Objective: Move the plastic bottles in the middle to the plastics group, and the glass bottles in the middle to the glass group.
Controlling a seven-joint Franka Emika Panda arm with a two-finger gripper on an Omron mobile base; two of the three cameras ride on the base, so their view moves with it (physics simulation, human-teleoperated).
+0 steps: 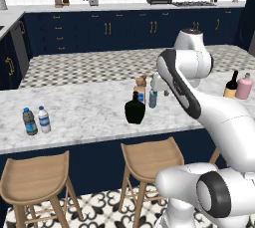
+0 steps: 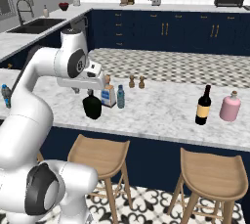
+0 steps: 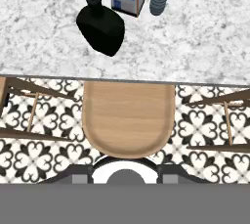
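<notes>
On the marble counter [image 1: 74, 112], the black flask [image 1: 135, 111] is set upright nearest its front edge; the square corked bottle [image 1: 141, 88] and slim blue-grey water bottle [image 1: 153, 97] are placed just behind.

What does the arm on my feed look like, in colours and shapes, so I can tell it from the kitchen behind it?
The arm is built of glossy white, rounded, tubular links with bulbous shells at the joints. Dark grey to black bands and round dark caps mark the joints, as on the base shell. The white tool is a boxy block at the arm's end. No cables can be made out.
</notes>
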